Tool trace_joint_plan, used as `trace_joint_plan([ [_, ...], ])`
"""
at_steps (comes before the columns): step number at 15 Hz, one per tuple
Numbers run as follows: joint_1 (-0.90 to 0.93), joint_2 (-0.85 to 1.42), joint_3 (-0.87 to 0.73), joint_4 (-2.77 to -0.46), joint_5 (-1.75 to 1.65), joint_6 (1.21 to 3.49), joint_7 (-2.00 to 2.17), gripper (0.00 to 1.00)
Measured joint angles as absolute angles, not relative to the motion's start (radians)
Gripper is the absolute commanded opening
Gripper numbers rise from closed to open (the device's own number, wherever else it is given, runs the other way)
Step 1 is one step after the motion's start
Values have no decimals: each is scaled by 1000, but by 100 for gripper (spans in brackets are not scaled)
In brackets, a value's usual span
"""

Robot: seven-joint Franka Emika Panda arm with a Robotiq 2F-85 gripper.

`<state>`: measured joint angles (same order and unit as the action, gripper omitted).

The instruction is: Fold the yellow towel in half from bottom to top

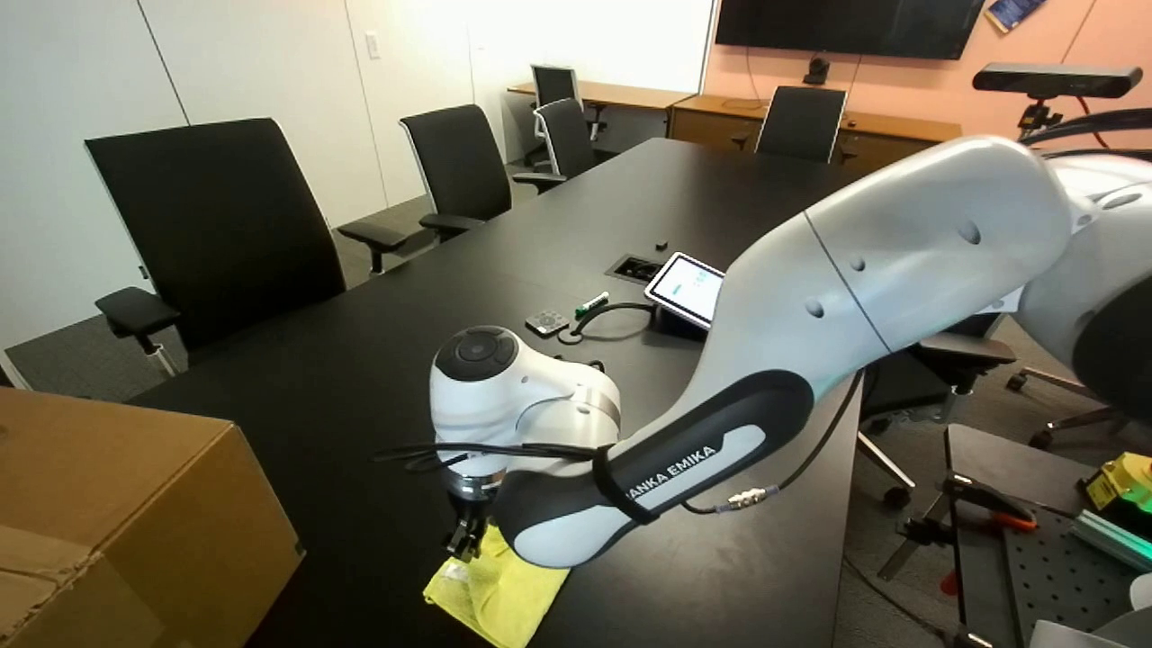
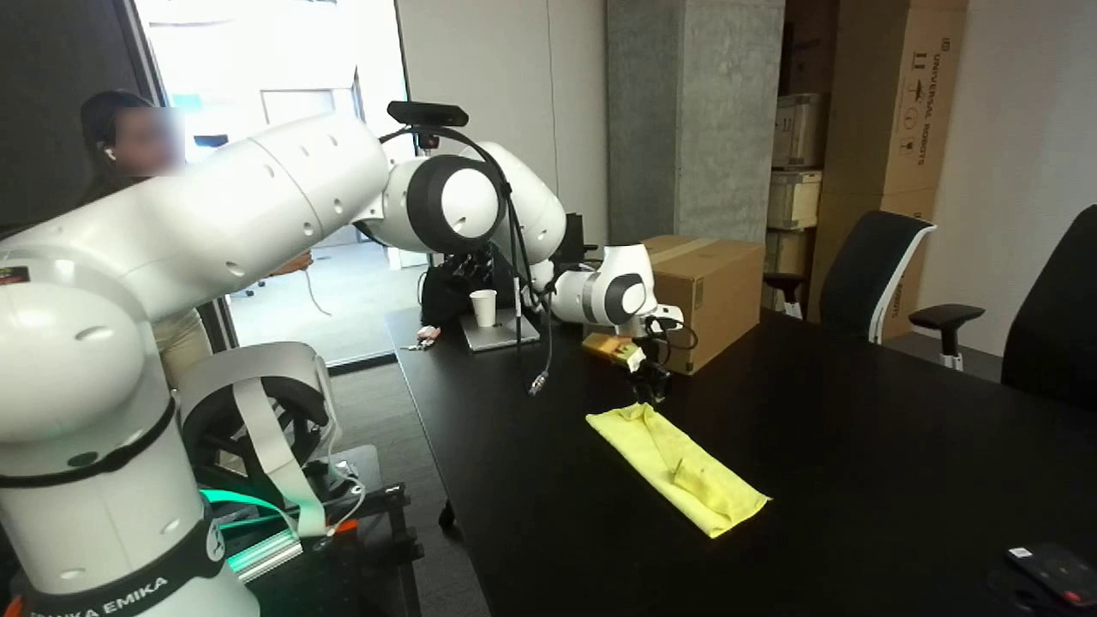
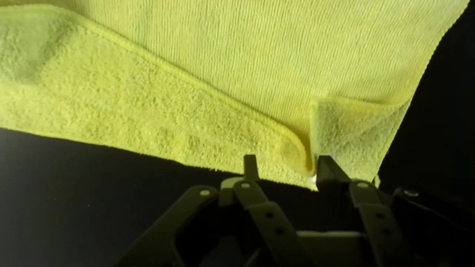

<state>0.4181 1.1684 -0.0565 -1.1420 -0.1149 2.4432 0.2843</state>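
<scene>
The yellow towel [image 1: 517, 598] lies on the black table in both exterior views. In an exterior view [image 2: 638, 441] it is a long strip with a raised crumpled bit at its near end. In the wrist view, a fuzzy edge of the towel [image 3: 141, 100] is turned back over the ribbed side, and a small corner flap is folded over at the right. My gripper [image 3: 287, 163] is open, its fingertips apart above the towel's edge, with the right fingertip beside the corner flap. In both exterior views the gripper [image 1: 464, 540] [image 2: 653, 387] points down at one end of the towel. Whether the fingertips touch the cloth cannot be told.
A brown cardboard box [image 1: 198, 531] [image 2: 728, 283] stands on the table near the gripper. A tablet [image 1: 688, 286], a green marker [image 1: 591, 303] and cables lie farther along. A white cup [image 2: 484, 308] stands on a laptop-like slab at the table's edge. A person [image 2: 141, 146] stands behind the arm.
</scene>
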Motion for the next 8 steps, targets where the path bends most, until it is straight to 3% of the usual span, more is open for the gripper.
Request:
trace_joint_plan([
  [3, 408, 1178, -66, -1081, -114, 2439, 327, 99],
  [8, 373, 1131, -59, -1078, -108, 2236, 323, 100],
])
